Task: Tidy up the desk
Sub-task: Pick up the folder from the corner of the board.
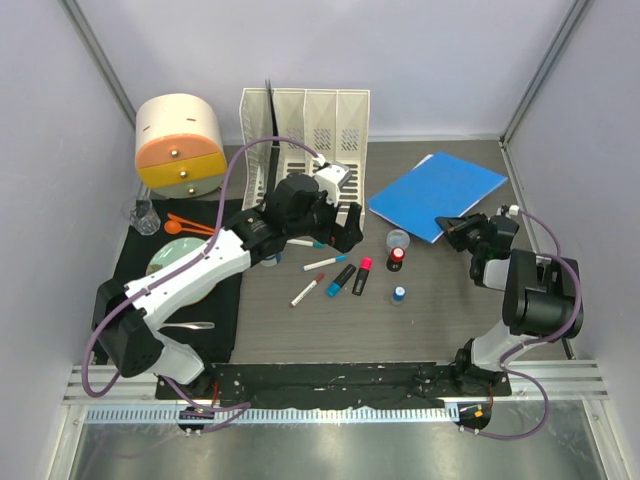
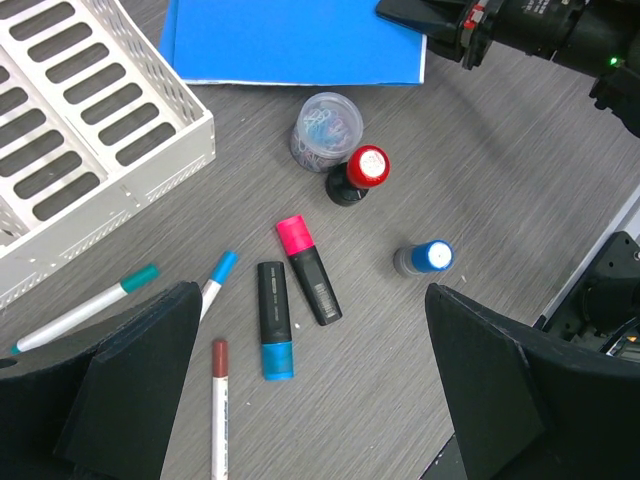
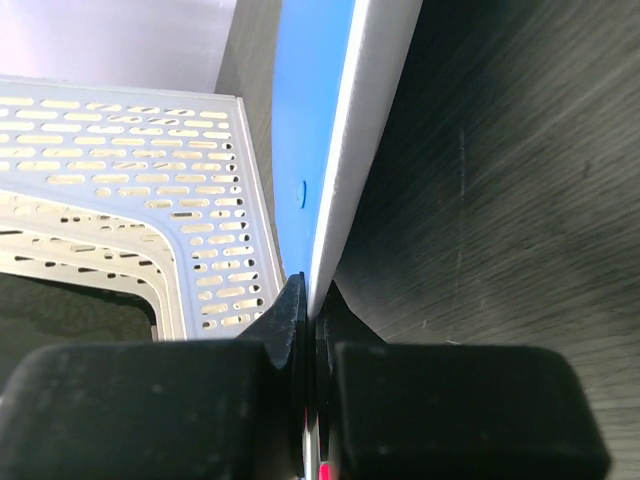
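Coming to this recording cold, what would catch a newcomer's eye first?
The blue folder at the far right of the desk, its near edge pinched in the shut right gripper. Next, the open left gripper hovering above a scatter of markers and highlighters mid-desk. The cream-and-orange drawer unit stands out at the far left corner.

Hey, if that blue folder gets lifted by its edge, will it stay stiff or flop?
Probably flops: the folder looks thin and broad, and the right gripper pinches only one edge, so the far side may sag. Its smooth cover could also slip from the grip.
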